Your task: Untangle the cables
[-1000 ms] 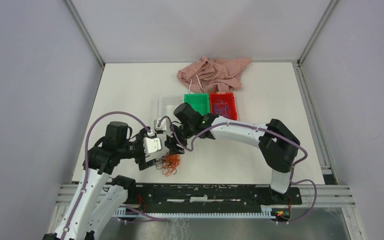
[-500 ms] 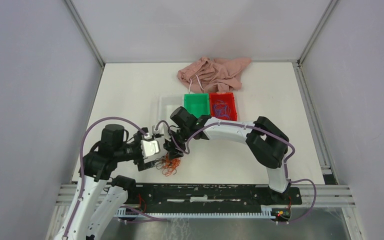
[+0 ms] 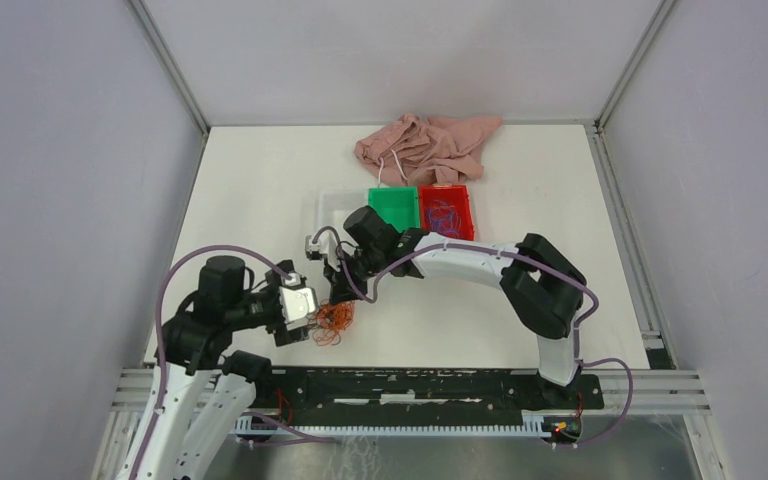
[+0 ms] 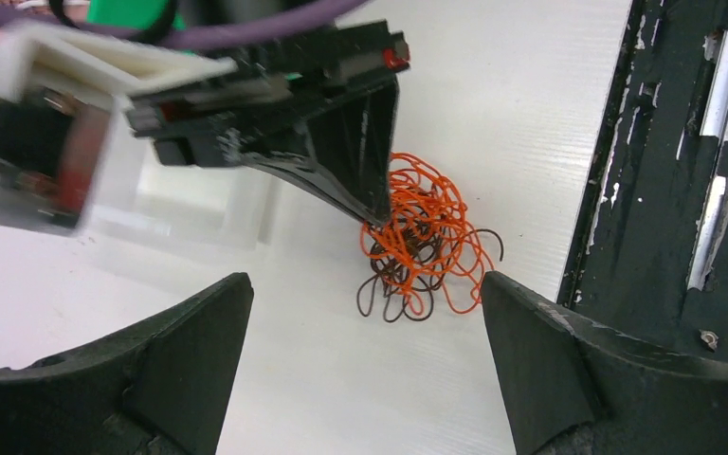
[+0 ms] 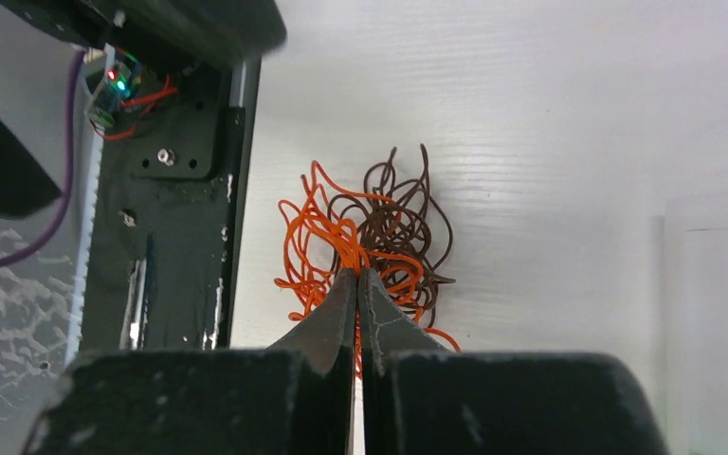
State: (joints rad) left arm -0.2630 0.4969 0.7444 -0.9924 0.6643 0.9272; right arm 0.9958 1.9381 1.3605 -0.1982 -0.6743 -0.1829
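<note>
The cables (image 3: 332, 322) lie as a small tangle of orange and dark brown strands near the table's front edge. In the right wrist view my right gripper (image 5: 357, 273) is shut, with orange strands of the cables (image 5: 379, 232) pinched between its tips at the top of the tangle. The left wrist view shows the right gripper (image 4: 374, 216) pressing down into the cables (image 4: 427, 246). My left gripper (image 4: 362, 284) is wide open and holds nothing. It hovers just short of the tangle. From above, the left gripper (image 3: 305, 316) is at the tangle's left side.
A green bin (image 3: 392, 208) and a red bin (image 3: 447, 212) with blue-purple strands stand mid-table, beside a clear tray (image 3: 338, 208). A pink cloth (image 3: 428, 147) lies at the back. The black base rail (image 3: 430, 385) runs right next to the tangle.
My right gripper has closed on orange strands of the tangle. The left arm has barely moved, its gripper still open.
</note>
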